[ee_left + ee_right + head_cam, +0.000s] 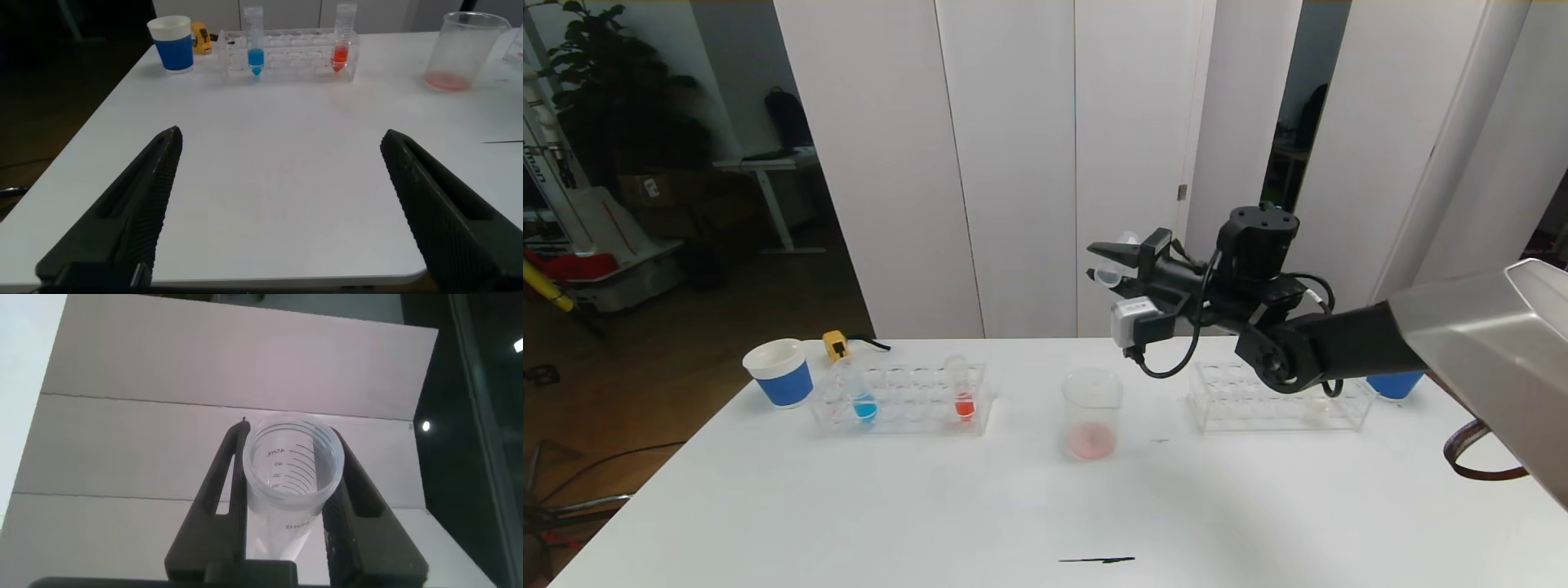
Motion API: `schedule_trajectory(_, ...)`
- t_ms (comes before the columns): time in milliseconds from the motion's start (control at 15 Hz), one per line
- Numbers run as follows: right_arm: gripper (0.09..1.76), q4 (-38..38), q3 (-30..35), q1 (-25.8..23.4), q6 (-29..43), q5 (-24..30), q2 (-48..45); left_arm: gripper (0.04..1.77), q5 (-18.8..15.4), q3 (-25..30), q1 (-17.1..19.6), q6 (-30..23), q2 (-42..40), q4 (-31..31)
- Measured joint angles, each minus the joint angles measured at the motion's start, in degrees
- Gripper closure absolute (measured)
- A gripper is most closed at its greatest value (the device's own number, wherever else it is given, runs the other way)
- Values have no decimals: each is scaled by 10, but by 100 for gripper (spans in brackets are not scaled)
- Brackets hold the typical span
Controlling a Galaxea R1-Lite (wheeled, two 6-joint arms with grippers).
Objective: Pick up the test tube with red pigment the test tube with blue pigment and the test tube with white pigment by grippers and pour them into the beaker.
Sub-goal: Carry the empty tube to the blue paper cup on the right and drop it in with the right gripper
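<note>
A white paper cup with a blue band (779,372) stands at the table's left end. Beside it, a clear plastic rack (903,398) holds the clear tube of sky-blue liquid (863,400) and a tube of red liquid (963,390). The left black gripper (282,208) hangs low over the white table (931,506), jaws spread wide, holding nothing. The clear glass beaker (1091,412) sits mid-table with pinkish liquid at its bottom. Raised above and behind it, the right black gripper (1112,265) is clenched on a clear graduated tube (286,478), tipped on its side; printed marks read 45mL, 40. A second rack (1278,400) lies beneath that arm.
</note>
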Motion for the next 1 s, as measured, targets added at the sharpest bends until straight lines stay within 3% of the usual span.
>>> schedule_trajectory(133, 126, 1, -4, 3, 71, -44, -18, 8, 0, 0, 0, 0, 0, 0)
schedule_trajectory(267, 126, -4, -5, 4, 154, -125, -34, 8, 0, 0, 0, 0, 0, 0)
schedule_trajectory(533, 126, -5, -6, 5, 372, -265, -61, 8, 0, 0, 0, 0, 0, 0)
schedule_trajectory(867, 126, 2, -5, -5, 657, -362, -82, 8, 0, 0, 0, 0, 0, 0)
schedule_trajectory(1000, 126, 2, 13, -25, 723, -394, -97, 8, 0, 0, 0, 0, 0, 0)
